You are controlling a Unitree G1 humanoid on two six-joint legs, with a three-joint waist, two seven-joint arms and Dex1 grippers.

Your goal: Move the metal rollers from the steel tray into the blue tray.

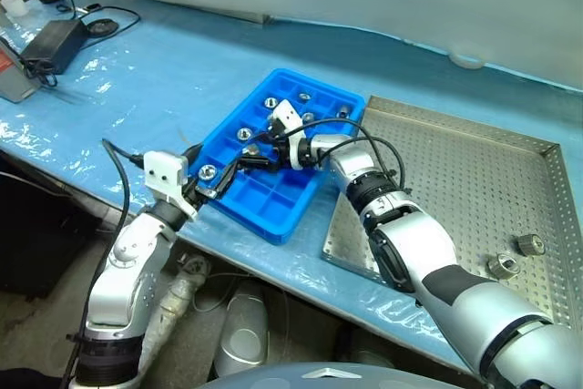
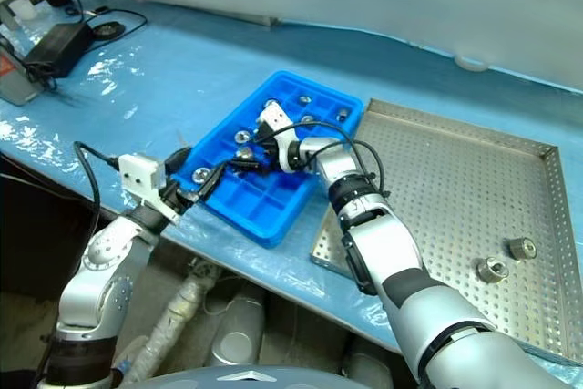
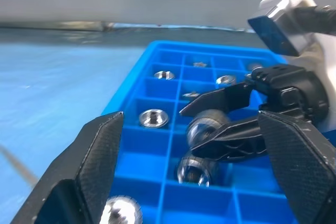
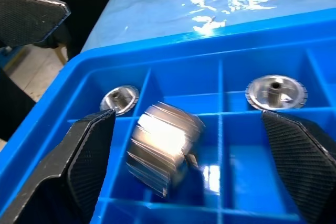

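Note:
The blue tray (image 1: pixel 273 228) lies on the table, left of the steel tray (image 1: pixel 455 170). My right gripper (image 1: pixel 244 163) reaches over the blue tray's near-left compartments with its fingers wide open. A metal roller (image 4: pixel 163 145) sits tilted between those fingers, touching neither, over a compartment. Several more rollers lie in other compartments, such as one roller (image 4: pixel 276 92) and another roller (image 1: pixel 271 103). Two rollers (image 1: pixel 530 244) rest near the steel tray's right end. My left gripper (image 1: pixel 211 184) stands open at the blue tray's near-left corner, holding nothing.
The table is covered in blue sheeting (image 1: pixel 164 79). A black power adapter (image 1: pixel 53 43) with cables lies at the far left. The table's front edge runs just below the blue tray. The steel tray's perforated floor is mostly bare.

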